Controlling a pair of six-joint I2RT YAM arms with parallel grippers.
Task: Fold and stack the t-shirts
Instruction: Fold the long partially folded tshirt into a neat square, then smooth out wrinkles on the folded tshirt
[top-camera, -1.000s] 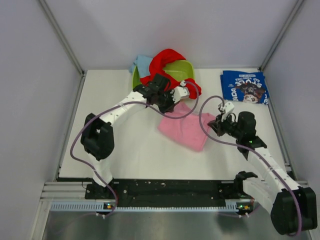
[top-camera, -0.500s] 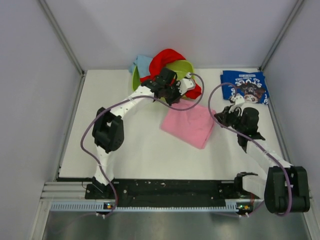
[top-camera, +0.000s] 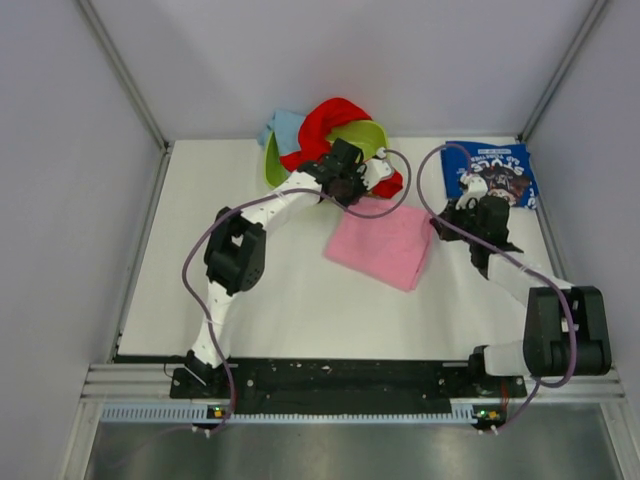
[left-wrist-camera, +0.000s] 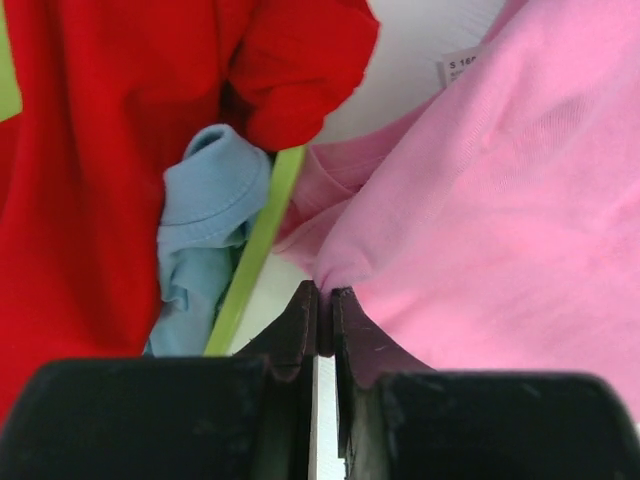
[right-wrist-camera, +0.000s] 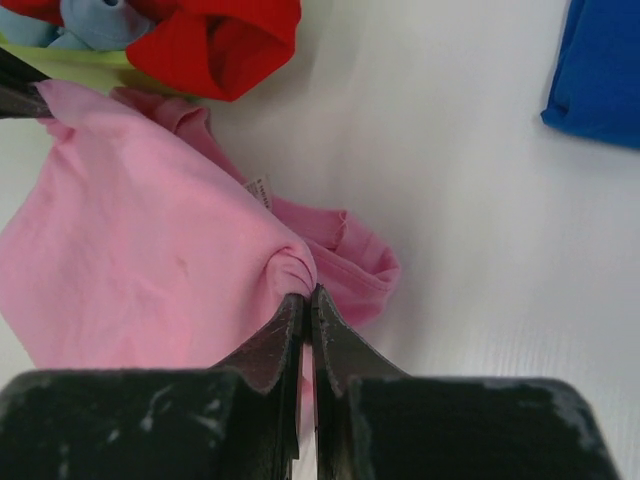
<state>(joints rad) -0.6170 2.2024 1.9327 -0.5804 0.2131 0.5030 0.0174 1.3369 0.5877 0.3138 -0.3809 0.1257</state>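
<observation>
Top camera looks down from behind; both close wrist cameras share the pink t-shirt (right-wrist-camera: 150, 260).

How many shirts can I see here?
4: pink shirt mid-table; red shirt and light blue shirt spilling from the green tub at the back; navy shirt folded, back right. The tub may hide more.

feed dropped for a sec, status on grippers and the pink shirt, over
Left gripper shut on pink shirt by green tub. Right gripper shut on its opposite side. Red shirt hangs over tub rim beside left gripper.
</observation>
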